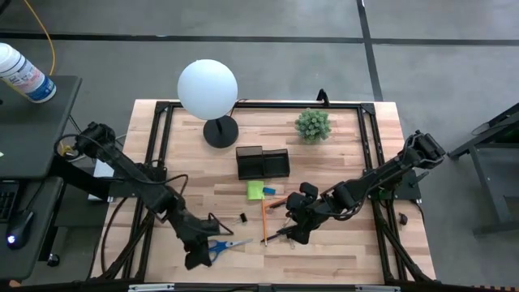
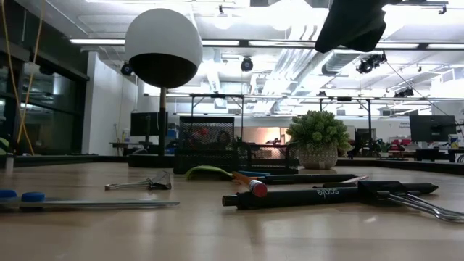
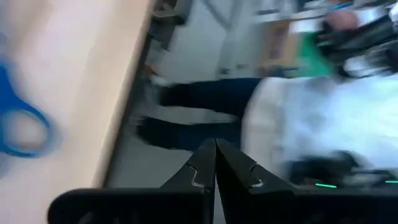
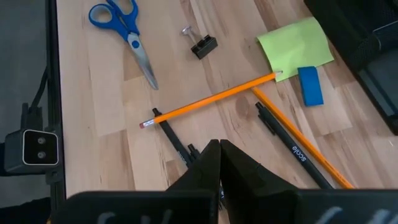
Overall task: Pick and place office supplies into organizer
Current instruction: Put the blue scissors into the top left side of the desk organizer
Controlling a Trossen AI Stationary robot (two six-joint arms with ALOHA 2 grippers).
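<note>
The dark organizer [image 1: 262, 162] stands mid-table, its base on the wood. In front of it lie the lime-green sticky pad [image 4: 295, 43], small blue block [image 4: 310, 85], orange pencil [image 4: 211, 99], black pens [image 4: 286, 140], a black clip [image 4: 202, 45] and the blue-handled scissors [image 1: 227, 243]. My left gripper [image 1: 195, 258] is shut at the near edge, just left of the scissors' handles [image 3: 18, 118], and touches nothing. My right gripper [image 4: 219, 155] is shut and hovers above the pens, raised off the table [image 2: 351, 22].
A white globe lamp [image 1: 208, 89] on a round black base [image 1: 220, 131] and a small potted plant [image 1: 312, 124] stand behind the organizer. The black frame rails [image 1: 162, 146] run along the table's sides. A person stands beyond the near edge [image 3: 298, 118].
</note>
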